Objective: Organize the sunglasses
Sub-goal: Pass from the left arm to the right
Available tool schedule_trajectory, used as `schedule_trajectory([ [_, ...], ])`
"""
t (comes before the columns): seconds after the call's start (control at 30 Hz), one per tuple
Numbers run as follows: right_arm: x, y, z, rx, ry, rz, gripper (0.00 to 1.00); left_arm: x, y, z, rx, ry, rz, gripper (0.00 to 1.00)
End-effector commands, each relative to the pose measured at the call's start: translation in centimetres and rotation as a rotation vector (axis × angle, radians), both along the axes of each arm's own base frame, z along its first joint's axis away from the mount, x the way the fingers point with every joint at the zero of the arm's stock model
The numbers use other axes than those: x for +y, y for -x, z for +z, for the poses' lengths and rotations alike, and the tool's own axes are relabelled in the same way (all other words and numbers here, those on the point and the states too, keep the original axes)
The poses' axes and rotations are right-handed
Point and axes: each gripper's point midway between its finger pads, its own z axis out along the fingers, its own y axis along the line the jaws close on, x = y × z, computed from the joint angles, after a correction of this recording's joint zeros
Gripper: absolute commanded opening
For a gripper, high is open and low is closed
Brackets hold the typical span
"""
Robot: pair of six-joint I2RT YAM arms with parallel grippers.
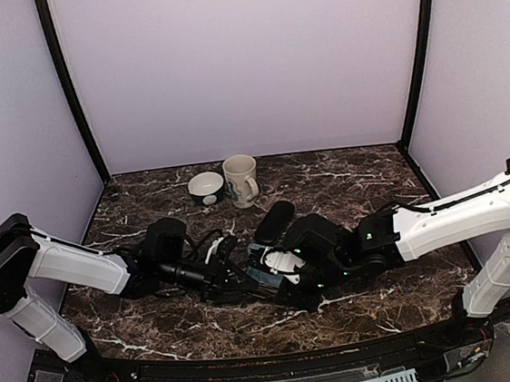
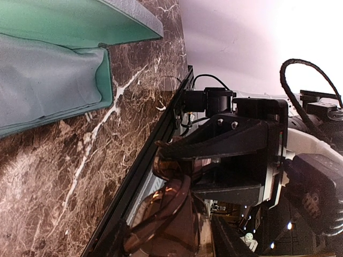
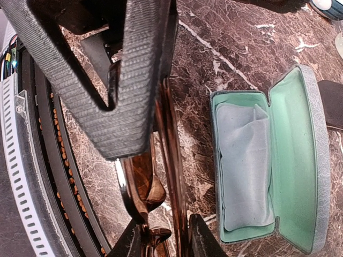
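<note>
The brownish sunglasses (image 3: 161, 182) hang folded above the marble between both grippers. My left gripper (image 2: 166, 235) is shut on them, and its ribbed grey fingers (image 3: 128, 80) show at the top of the right wrist view. My right gripper (image 3: 169, 241) has its two dark fingertips (image 3: 206, 241) pressed in on either side of the frame and arms. From above, the two grippers (image 1: 232, 275) (image 1: 269, 276) meet at the table's middle and hide the glasses. The grey-blue case (image 3: 270, 160) lies open just beside them, a pale cloth (image 3: 244, 160) in its green-lined tray.
A black oblong case (image 1: 275, 221) lies behind the grippers. A cream mug (image 1: 241, 180) and a small bowl (image 1: 206, 188) stand near the back wall. The table's black front rail (image 2: 144, 171) runs close below the glasses.
</note>
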Motion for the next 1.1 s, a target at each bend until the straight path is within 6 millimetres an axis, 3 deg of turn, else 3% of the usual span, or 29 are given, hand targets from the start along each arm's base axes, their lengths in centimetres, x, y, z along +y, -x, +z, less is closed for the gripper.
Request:
schedule_trajectory([
  [0.0, 0.3, -0.5, 1.4, -0.021, -0.058, -0.029, 0.26, 0.1, 0.6, 0.1, -0.021, 0.011, -0.021, 0.41],
  [0.27, -0.1, -0.3, 1.2, -0.005, -0.067, -0.025, 0.25, 0.4, 0.7, -0.5, -0.023, 0.007, -0.012, 0.71],
  [0.37, -0.3, -0.1, 1.2, 0.004, -0.073, -0.022, 0.25, 0.5, 0.7, -0.6, -0.028, 0.007, -0.007, 0.77],
  [0.67, -1.4, -1.1, -0.1, 0.091, -0.038, 0.011, 0.26, 2.2, 0.4, -1.8, -0.094, -0.087, 0.05, 0.79],
  [0.83, -1.1, -2.5, -1.2, 0.123, 0.002, 0.038, 0.27, 4.1, -1.1, -2.2, -0.197, -0.226, 0.144, 0.79],
  [1.07, 0.0, -4.7, -2.4, 0.141, 0.032, 0.058, 0.27, 6.6, -3.0, -0.5, -0.354, -0.322, 0.262, 0.79],
])
